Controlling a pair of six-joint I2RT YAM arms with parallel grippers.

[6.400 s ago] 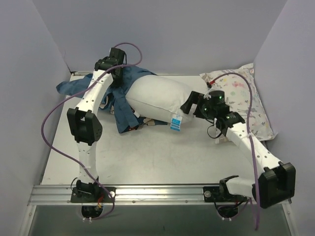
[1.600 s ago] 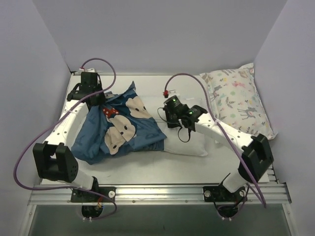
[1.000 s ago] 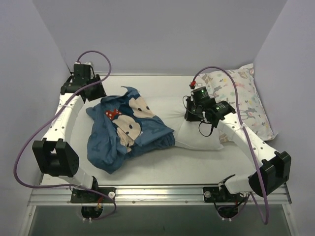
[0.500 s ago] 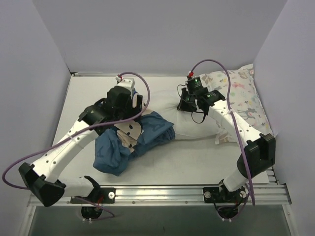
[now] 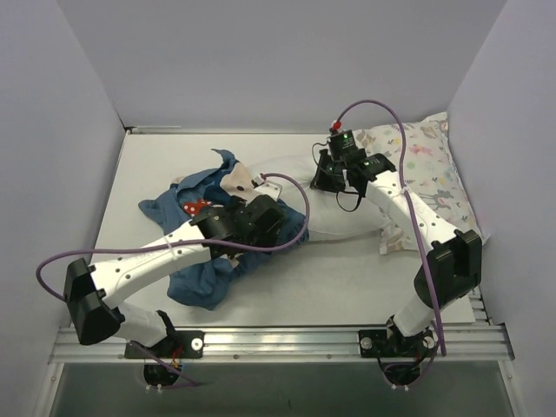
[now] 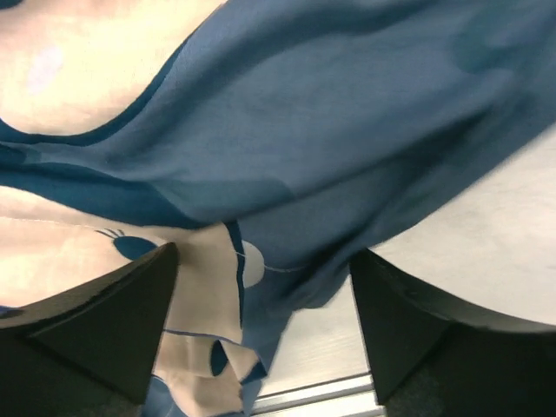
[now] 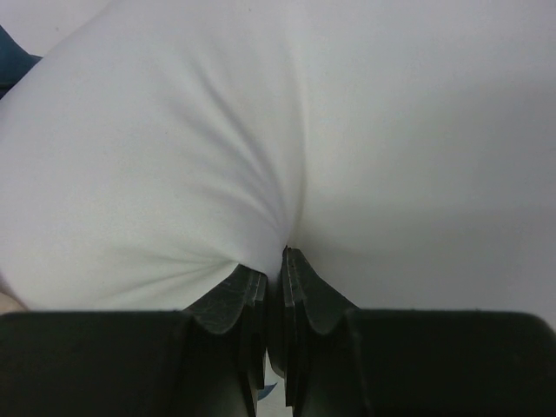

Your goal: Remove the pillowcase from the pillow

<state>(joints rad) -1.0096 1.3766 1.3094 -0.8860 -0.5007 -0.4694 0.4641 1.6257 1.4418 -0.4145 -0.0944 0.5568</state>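
The white tabletop (image 5: 347,287) sits inside pale lavender walls (image 5: 287,61), with a metal rail (image 5: 278,343) along its near edge. The pillow (image 5: 339,224) lies across the middle, plain and white. The pillowcase (image 5: 195,282) is a crumpled dark blue heap to its left, touching it. The left arm (image 5: 148,265) reaches across that heap and hides where the two meet, so I cannot tell whether any of the pillow is inside the cover.

A smaller pillow with a pastel animal print (image 5: 434,165) leans against the right wall, just beside the white one. The right arm (image 5: 408,213) stretches over the pillow's right end. A purple cable (image 5: 373,109) loops above its wrist.

In the left wrist view the left jaws stand wide apart, with blue and cream cloth (image 6: 347,130) filling the view between and beyond them, unclamped. The right jaws are pinched together on a pucker of the pillow's white cloth (image 7: 287,174).

On the pillowcase a red polka-dot bow (image 5: 198,207) and cream faces show. Any lettering is too small to read.
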